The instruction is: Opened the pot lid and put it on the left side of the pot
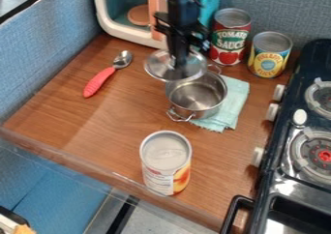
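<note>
Me: 1 gripper (178, 67), jaws closed w/ lid (159, 67) in my grip, above far-L side of pot (197, 95).
Pot: open, partly on cloth (236, 98).
Spoon (100, 80): L of pot.
Can (165, 153): nr front edge.

A way runs across the wooden counter (97, 124), left of centre; the pot (196, 96) at centre and 2 upper-right cans (270, 56) block passage.

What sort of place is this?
Probably a toy kitchen: a stove stands at the right, and a metal pot and food cans share the wooden counter beside it.
</note>
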Robot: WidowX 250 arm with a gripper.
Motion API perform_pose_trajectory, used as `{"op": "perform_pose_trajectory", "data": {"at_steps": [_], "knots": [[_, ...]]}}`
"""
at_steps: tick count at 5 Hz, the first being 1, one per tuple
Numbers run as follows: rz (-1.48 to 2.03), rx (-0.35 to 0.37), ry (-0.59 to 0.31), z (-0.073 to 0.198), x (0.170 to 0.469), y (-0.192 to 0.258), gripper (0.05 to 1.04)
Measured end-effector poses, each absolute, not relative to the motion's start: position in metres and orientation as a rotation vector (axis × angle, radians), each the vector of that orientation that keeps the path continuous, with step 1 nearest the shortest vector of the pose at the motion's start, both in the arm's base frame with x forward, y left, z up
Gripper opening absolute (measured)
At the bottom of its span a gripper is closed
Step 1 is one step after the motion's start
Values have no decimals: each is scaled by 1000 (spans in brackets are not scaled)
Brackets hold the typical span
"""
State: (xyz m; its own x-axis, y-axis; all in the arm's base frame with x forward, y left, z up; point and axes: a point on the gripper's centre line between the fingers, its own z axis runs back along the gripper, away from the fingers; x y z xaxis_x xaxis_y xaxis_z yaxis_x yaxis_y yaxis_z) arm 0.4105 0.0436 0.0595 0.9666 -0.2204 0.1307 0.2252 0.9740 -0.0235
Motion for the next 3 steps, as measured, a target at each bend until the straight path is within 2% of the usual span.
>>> {"op": "perform_pose_trajectory", "data": {"at_steps": [1,3], "knots": [[-178,-16,-149,66,404,76,51],[-164,56,-134,27,387,102,51]]}}
